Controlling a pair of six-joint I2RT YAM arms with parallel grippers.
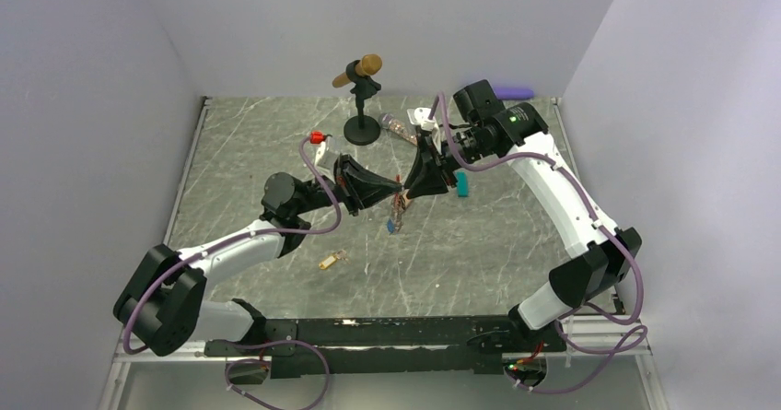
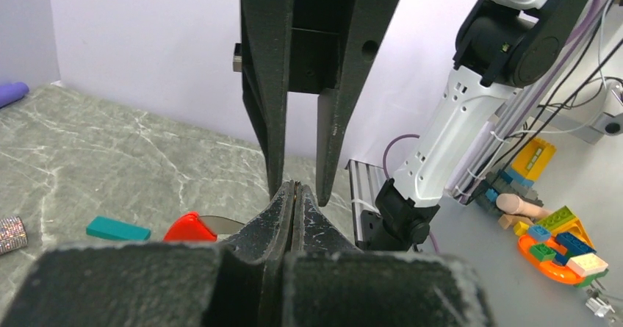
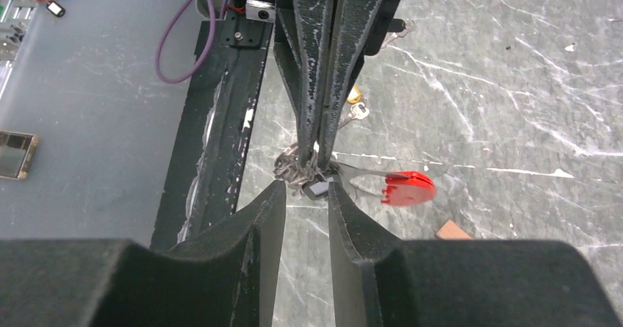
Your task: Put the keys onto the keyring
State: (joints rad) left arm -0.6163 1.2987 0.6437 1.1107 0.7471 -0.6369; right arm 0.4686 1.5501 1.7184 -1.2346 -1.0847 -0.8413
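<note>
Both grippers meet tip to tip above the middle of the table. My left gripper [image 1: 396, 189] is shut on the keyring [image 3: 297, 167], a silvery coil with a red clip [image 3: 408, 187] sticking out sideways; the red clip [image 2: 189, 228] also shows beside the closed jaws. Keys dangle under the grip [image 1: 398, 212], one with a blue tag [image 1: 391, 228]. My right gripper [image 3: 307, 187] is open, its fingers on either side of a black-tagged key [image 3: 317, 189] at the coil. Another key with a yellow tag [image 1: 333, 260] lies flat on the table.
A teal block [image 1: 462, 184] lies just right of the grippers. A glittery tube [image 1: 396, 126] and a microphone stand [image 1: 362, 129] stand behind them. A tan block [image 3: 452, 230] sits near the red clip. A purple object [image 1: 514, 92] rests at the back wall.
</note>
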